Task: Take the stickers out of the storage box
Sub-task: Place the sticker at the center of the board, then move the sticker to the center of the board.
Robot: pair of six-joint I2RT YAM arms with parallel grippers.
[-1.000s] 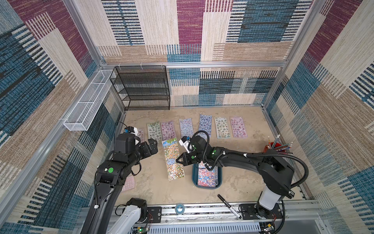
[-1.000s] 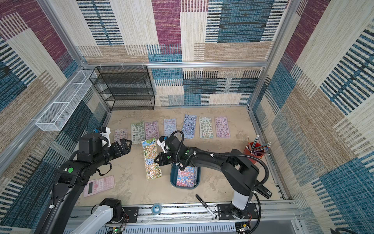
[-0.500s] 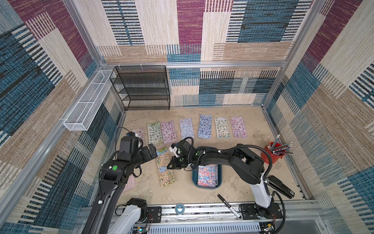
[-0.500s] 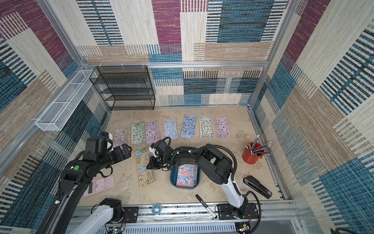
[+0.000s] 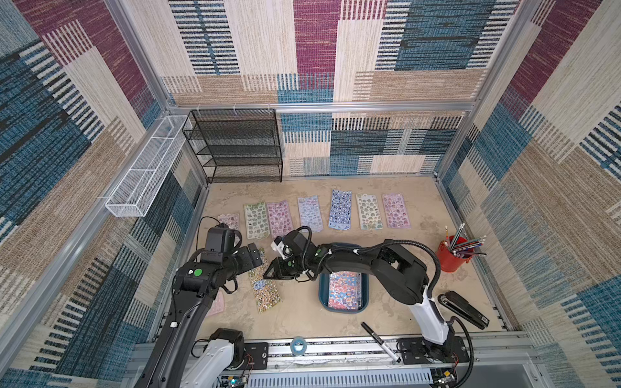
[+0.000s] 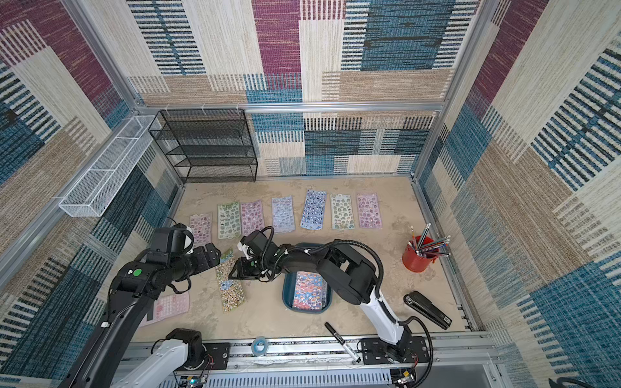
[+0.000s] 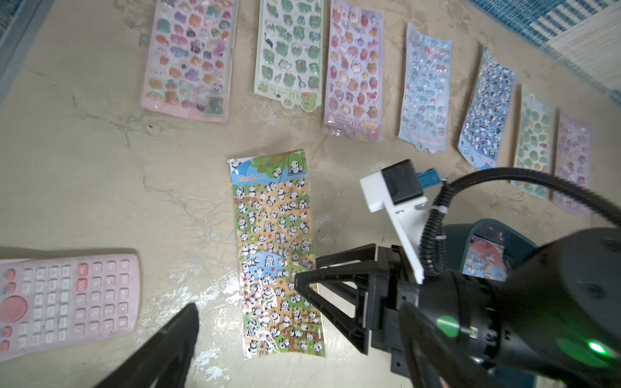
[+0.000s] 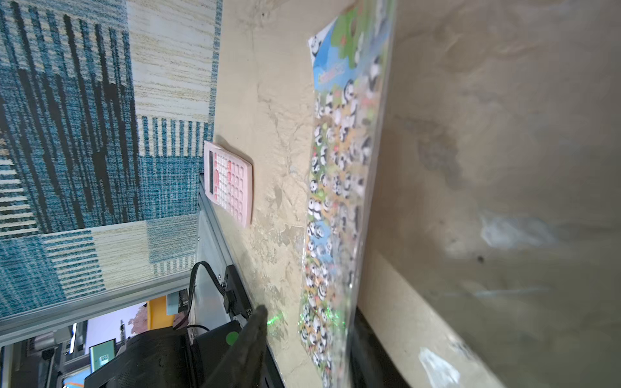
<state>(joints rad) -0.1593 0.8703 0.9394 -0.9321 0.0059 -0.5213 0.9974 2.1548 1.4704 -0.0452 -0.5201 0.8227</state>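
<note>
A panda sticker sheet (image 5: 263, 289) (image 6: 230, 285) (image 7: 277, 255) (image 8: 339, 188) lies flat on the table, left of the teal storage box (image 5: 322, 295) (image 6: 286, 297). The box holds more stickers (image 5: 344, 290) (image 6: 309, 290). My right gripper (image 5: 268, 272) (image 7: 305, 272) (image 8: 311, 319) is open at the sheet's right edge, with that edge between its parted jaws. My left gripper (image 5: 254, 258) (image 6: 212, 255) (image 7: 299, 336) hovers open above the sheet's far end. Several other stickers (image 5: 341, 210) (image 7: 423, 84) lie in a row near the back.
A pink calculator (image 5: 215, 302) (image 7: 67, 302) (image 8: 228, 183) lies at the left edge. A red pencil cup (image 5: 452, 260) and black stapler (image 5: 463, 309) sit at the right. A marker (image 5: 379, 341) and tape roll (image 5: 298, 345) lie in front. A black mesh rack (image 5: 242, 147) stands at the back left.
My right gripper carried the panda sheet leftward away from the box, laid it on the table and opened its jaws. My left arm shifted a little nearer the sheet.
</note>
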